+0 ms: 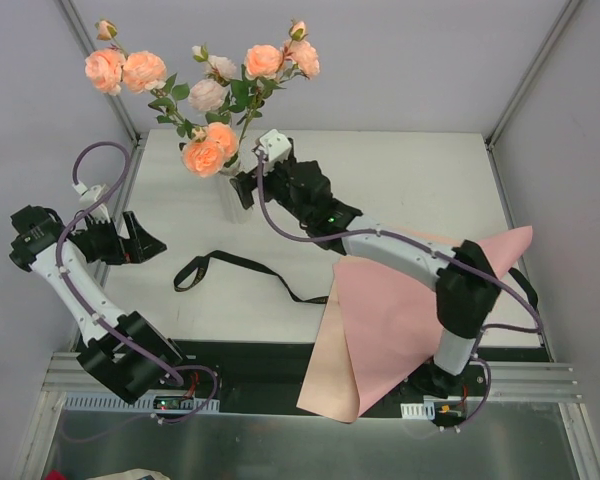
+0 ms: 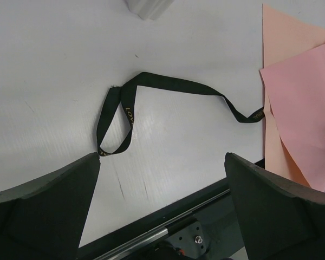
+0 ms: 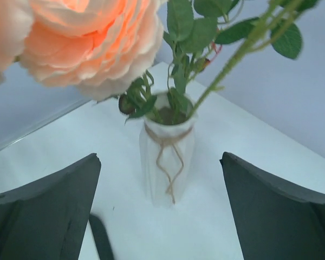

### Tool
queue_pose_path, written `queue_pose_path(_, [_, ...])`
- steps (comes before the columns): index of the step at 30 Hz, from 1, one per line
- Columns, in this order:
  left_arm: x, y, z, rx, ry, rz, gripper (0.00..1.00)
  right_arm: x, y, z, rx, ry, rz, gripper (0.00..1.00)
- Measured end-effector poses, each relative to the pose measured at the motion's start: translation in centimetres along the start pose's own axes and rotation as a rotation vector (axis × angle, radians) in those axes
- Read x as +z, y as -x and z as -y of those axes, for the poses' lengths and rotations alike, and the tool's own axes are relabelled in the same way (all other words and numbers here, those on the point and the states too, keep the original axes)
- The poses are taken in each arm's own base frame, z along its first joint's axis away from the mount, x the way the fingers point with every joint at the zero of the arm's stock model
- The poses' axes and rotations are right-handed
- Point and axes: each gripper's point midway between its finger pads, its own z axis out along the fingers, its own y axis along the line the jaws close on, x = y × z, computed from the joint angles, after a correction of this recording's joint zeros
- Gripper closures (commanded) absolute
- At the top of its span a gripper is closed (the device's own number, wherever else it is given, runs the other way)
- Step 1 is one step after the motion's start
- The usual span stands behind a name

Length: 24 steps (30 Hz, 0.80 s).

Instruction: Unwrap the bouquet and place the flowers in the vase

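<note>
Standing with its fingers spread wide and gripping nothing, the right end effector (image 3: 158,162) faces the vase (image 3: 168,179) just ahead of it. The flowers (image 1: 210,95) stand in the vase's mouth, their blooms fanned out above. Back behind it, toward the arm bases, the pink paper (image 1: 400,320) lies flat and the black ribbon (image 1: 240,265) lies loose on the table (image 1: 400,180). The left end effector (image 2: 162,162), also wide open and empty, looks down on the ribbon. Unwrapping and placing both look done; probably only backing away is left.
</note>
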Motion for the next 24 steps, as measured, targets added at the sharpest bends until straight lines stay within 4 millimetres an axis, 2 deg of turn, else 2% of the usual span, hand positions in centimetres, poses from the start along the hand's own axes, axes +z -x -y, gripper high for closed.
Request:
queue_pose_path(6, [-0.2,-0.1,0.6,0.018,0.008,0.011,0.01,-7.6,2.0,1.2,0.049,-0.019,-0.099,0.04])
queue_pose_path(9, [-0.2,-0.3,0.7,0.021,0.008,0.012,0.01,-11.1,1.5,2.1,0.065,-0.043,-0.183,0.04])
queue_pose_path(14, [0.0,-1.3,0.9,0.005,0.002,0.003,0.01,-16.2,-3.0,3.9,0.075,-0.138,-0.391,0.04])
queue_pose_path(18, [0.3,-2.0,0.9,-0.011,-0.004,-0.004,0.01,-18.9,-6.0,5.2,0.072,-0.212,-0.527,0.04])
queue_pose_path(21, [0.3,-2.0,0.8,-0.012,-0.004,-0.003,0.01,-20.5,-7.2,5.7,0.070,-0.234,-0.578,0.04])
queue_pose_path(24, [0.4,-1.9,0.6,-0.003,0.000,0.002,0.01,-21.4,-7.4,5.8,0.071,-0.236,-0.597,0.04])
